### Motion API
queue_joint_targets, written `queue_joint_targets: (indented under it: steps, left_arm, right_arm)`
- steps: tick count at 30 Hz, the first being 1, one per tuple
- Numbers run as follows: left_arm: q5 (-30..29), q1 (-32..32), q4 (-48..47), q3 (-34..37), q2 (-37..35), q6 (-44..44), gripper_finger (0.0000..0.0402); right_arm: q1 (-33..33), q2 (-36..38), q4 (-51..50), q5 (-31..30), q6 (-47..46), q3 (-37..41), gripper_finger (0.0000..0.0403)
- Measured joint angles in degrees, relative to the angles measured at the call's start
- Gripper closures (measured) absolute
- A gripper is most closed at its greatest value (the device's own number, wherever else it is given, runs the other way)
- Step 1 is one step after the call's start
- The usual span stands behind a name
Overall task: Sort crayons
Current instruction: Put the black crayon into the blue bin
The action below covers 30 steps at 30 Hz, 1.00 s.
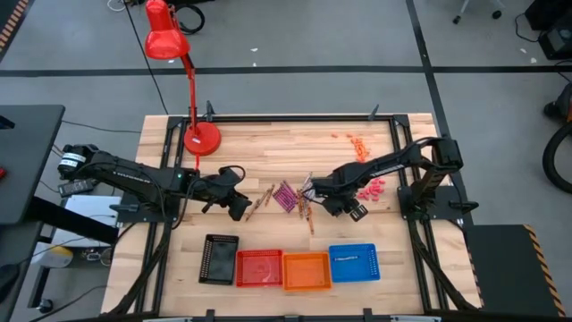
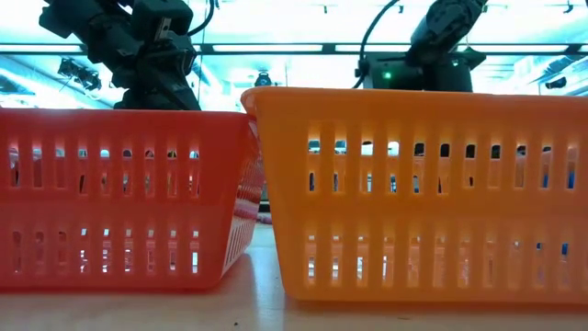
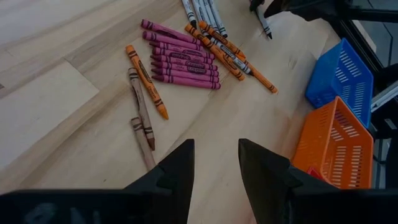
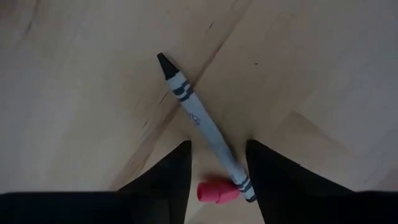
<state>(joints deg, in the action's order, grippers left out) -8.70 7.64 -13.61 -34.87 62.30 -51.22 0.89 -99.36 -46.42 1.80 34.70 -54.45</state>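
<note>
The crayons [image 1: 288, 197] lie loose on the wooden table between my two grippers. In the left wrist view I see a magenta bunch [image 3: 183, 62], orange ones [image 3: 230, 53], brown ones [image 3: 142, 112] and grey-white ones [image 3: 202, 9]. My right gripper [image 4: 219, 174] points down over the pile's right side [image 1: 312, 190], open. One grey-white crayon with a black tip [image 4: 202, 121] lies flat between its fingers, and I cannot tell whether they touch it. My left gripper [image 3: 216, 165] hovers open at the pile's left [image 1: 243, 207], holding nothing.
Black [image 1: 219, 259], red [image 1: 259, 268], orange [image 1: 307, 271] and blue [image 1: 354, 263] baskets stand in a row at the near edge. A red lamp [image 1: 200, 139] stands at the far left. Small pink bits [image 1: 371, 190] and orange bits [image 1: 357, 143] lie to the right.
</note>
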Motion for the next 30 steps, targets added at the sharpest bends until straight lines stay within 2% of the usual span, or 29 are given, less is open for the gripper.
queue_joint_targets:
  steps: [5, 15, 19, 22, 30]
  left_arm:
    - [-0.01, 0.0, 0.0, 0.0, 0.0, 0.0, 0.0264]
    - [-0.01, 0.0, 0.0, 0.0, 0.0, -0.02, 0.0264]
    - [-0.01, 0.0, 0.0, 0.0, 0.0, -0.04, 0.0264]
    - [-0.01, 0.0, 0.0, 0.0, 0.0, -0.17, 0.0264]
    - [-0.01, 0.0, 0.0, 0.0, 0.0, 0.01, 0.0264]
  right_arm:
    - [0.02, -0.01, 1.79, 0.01, -0.03, 0.6, 0.0267]
    - [0.04, -0.12, 1.98, 1.24, -0.44, 0.48, 0.0385]
    - [0.04, -0.14, 2.09, 1.2, -1.48, 0.48, 0.0389]
    - [-0.02, -0.27, 1.33, 0.4, -1.94, -0.24, 0.0377]
    - [0.0, -0.6, -3.39, -0.59, -4.93, -8.13, 0.0373]
